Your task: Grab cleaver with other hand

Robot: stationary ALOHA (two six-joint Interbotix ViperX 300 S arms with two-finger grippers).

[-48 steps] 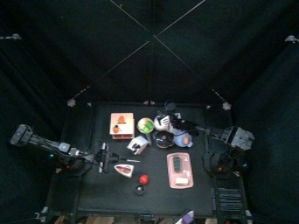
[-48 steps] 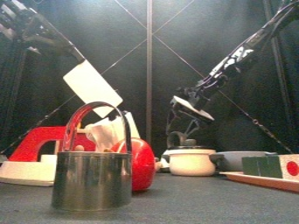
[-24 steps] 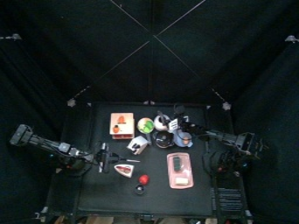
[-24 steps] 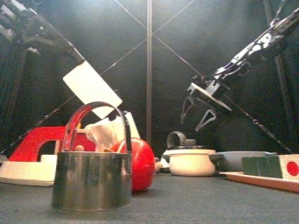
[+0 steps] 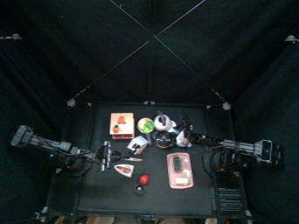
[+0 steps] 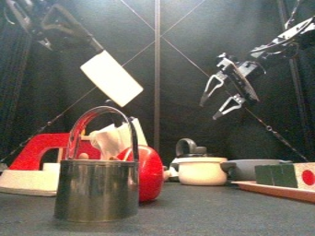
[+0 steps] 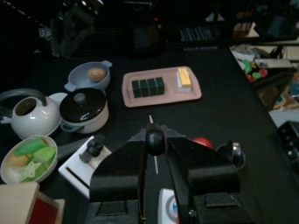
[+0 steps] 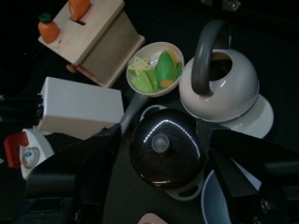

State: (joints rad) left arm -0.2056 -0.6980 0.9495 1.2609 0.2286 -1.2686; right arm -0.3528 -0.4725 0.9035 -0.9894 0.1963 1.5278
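The left gripper (image 6: 59, 28) is up high on the left side of the front view, and its jaws are closed partway around the handle of the cleaver with the wide white blade (image 6: 113, 77). The cleaver hangs in the air above the shiny metal cup (image 6: 96, 189), with its blade slanting down toward the middle. A second ago the blade was a little lower and stood more upright. The bigger change is on the other side. The right gripper (image 6: 222, 92) was down low near the small white pot with a lid (image 6: 201, 169), and now it has come up to about the same height as the blade. Its jaws are spread as wide as they go, and there is nothing in them (good for a grab). It looks like the right arm is drawing back from the cleaver, and the two are well apart, with a gap of dark air between them. The right gripper likely needs to keep clear of the cleaver while the left holds on to it.
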